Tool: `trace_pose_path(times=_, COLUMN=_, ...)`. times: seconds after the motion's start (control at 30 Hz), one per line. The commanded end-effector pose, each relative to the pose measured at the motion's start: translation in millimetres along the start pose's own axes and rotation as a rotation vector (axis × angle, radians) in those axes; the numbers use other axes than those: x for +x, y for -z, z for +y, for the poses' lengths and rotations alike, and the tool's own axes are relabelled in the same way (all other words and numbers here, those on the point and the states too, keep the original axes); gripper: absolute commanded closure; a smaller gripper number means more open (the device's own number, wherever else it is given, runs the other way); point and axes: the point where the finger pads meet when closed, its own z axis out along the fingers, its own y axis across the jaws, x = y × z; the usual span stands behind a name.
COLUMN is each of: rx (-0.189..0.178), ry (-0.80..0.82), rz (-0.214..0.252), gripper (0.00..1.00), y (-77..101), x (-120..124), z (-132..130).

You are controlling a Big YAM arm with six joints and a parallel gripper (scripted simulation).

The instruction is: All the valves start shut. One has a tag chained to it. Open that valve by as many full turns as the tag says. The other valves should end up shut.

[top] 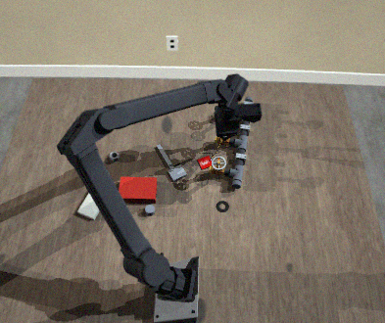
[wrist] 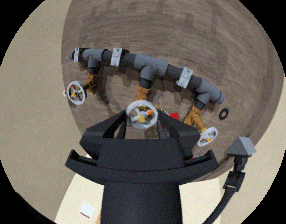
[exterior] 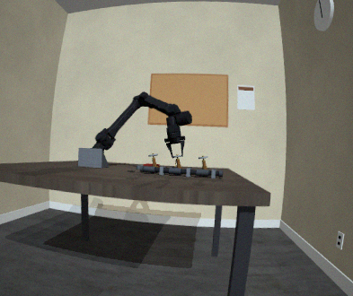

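A grey pipe [top: 239, 157] lies on the wooden table and carries three valves with brass stems and round handwheels; it also shows in the side view [exterior: 180, 171] and the wrist view [wrist: 147, 67]. My gripper [top: 222, 138] points down and is shut on the middle handwheel [wrist: 141, 113], with one finger on each side of the rim [exterior: 176, 156]. The near handwheel [top: 217, 162] stands free, as does the far one [wrist: 75, 92]. A red tag [top: 204, 162] [wrist: 172, 116] lies beside the near valve, on the side away from the pipe. Its writing is too small to read.
A grey wrench-like tool [top: 169, 163] lies left of the pipe. A red box [top: 138, 189], a small grey cylinder [top: 149, 209], a white block [top: 88, 207] and a small grey nut [top: 114, 154] lie further left. A black ring [top: 222, 206] lies in front of the pipe.
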Motion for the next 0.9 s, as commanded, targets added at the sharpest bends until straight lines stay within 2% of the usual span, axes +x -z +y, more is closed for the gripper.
trace_pose_path(times=0.0, rx=-0.005, ry=0.077, rz=-0.004, gripper=1.0, y=-2.6, x=-1.1, z=3.2)
trace_pose_path(times=0.23, rx=-0.005, ry=0.184, rz=-0.004, gripper=1.0, y=-2.6, x=-1.1, z=3.2)
trace_pose_path(times=0.67, rx=-0.006, ry=0.642, rz=-0.006, gripper=1.0, y=-0.3, x=-1.4, z=7.9)
trace_pose_path(times=0.73, rx=-0.006, ry=0.642, rz=-0.006, gripper=1.0, y=-0.3, x=-1.4, z=7.9)
trace_pose_path(times=0.77, rx=-0.005, ry=0.723, rz=-0.006, gripper=1.0, y=-0.3, x=-1.4, z=7.9)
trace_pose_path(times=0.87, rx=-0.008, ry=0.82, rz=-0.008, gripper=1.0, y=-0.3, x=-1.4, z=7.9)
